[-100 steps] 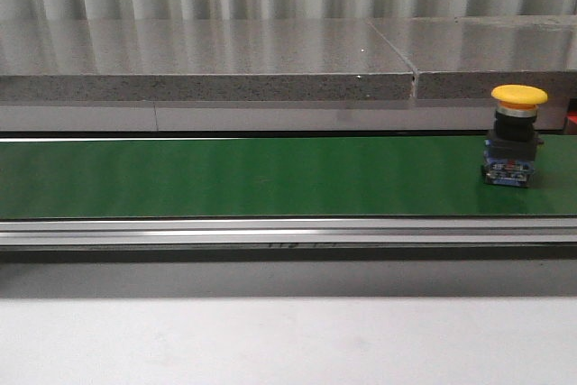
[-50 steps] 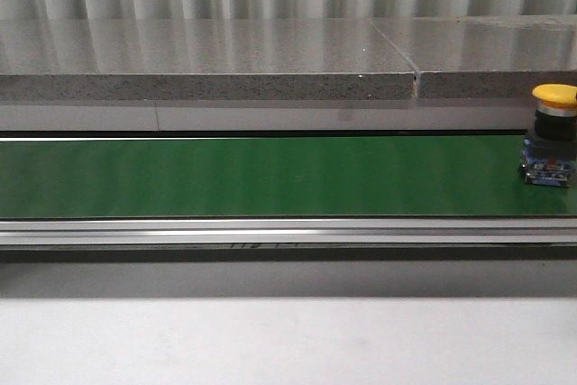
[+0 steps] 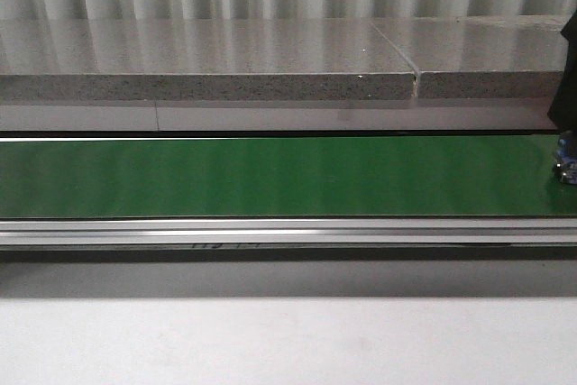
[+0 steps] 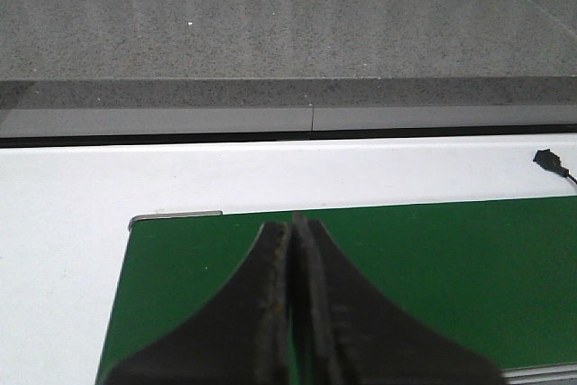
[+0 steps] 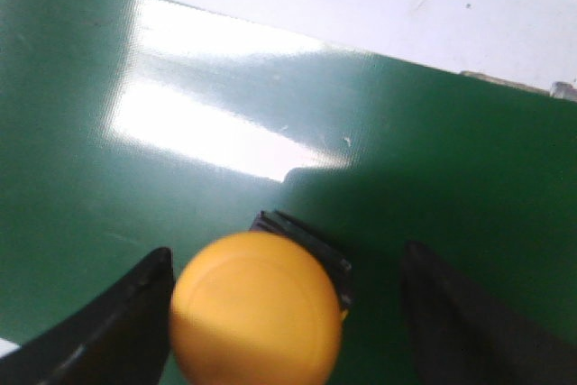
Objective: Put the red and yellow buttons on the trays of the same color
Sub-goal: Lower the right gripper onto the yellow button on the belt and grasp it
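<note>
Overhead, the right tool (image 5: 279, 313), fingers spread, straddles the yellow button (image 5: 257, 306) on the green conveyor belt (image 5: 135, 69); rigid and top-heavy, it looks best gripped under its smooth cap. Left tool (image 4: 293, 313) is pressed together.

The belt (image 3: 270, 176) runs left to right across the scene in front of me, with a stone ledge (image 3: 207, 60) behind it on the far side and a metal rail (image 3: 270, 232) along its near edge. Nearer still lies the table (image 3: 270, 340). The button (image 5: 257, 306) stands on the belt at the far right, between the two fingers of my right gripper (image 5: 279, 313), closer to one finger. My left gripper (image 4: 293, 313) hangs over the belt's left end.
</note>
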### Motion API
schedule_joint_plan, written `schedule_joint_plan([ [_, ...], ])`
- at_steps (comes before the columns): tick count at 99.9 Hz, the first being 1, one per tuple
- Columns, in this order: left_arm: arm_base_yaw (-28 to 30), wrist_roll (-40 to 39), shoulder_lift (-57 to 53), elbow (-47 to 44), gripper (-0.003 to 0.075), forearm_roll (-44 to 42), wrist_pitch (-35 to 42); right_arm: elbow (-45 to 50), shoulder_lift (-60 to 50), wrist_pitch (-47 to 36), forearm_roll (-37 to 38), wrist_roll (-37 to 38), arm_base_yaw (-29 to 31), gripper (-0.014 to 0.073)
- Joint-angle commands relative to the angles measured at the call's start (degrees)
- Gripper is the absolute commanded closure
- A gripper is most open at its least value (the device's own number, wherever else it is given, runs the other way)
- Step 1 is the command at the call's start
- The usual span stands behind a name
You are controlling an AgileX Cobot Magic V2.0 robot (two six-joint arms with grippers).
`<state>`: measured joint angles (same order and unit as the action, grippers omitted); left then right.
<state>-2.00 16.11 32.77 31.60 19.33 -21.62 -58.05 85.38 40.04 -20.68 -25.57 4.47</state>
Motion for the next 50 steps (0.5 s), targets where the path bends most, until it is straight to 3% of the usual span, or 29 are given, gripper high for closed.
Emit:
schedule_joint_plan([
  [1,-0.46,-0.05,-0.04,1.68,0.074,0.86,3.96,-1.42,-0.74,-3.0,-1.26,-0.76,0.0,0.0099],
  [26,-0.46,-0.05,-0.04,1.68,0.074,0.86,3.96,-1.42,-0.51,-2.06,-1.3,2.94,0.0,0.0424],
  [50,-0.46,-0.05,-0.04,1.68,0.074,0.86,3.96,-1.42,-2.98,0.49,-1.17,5.8,0.17,0.044],
])
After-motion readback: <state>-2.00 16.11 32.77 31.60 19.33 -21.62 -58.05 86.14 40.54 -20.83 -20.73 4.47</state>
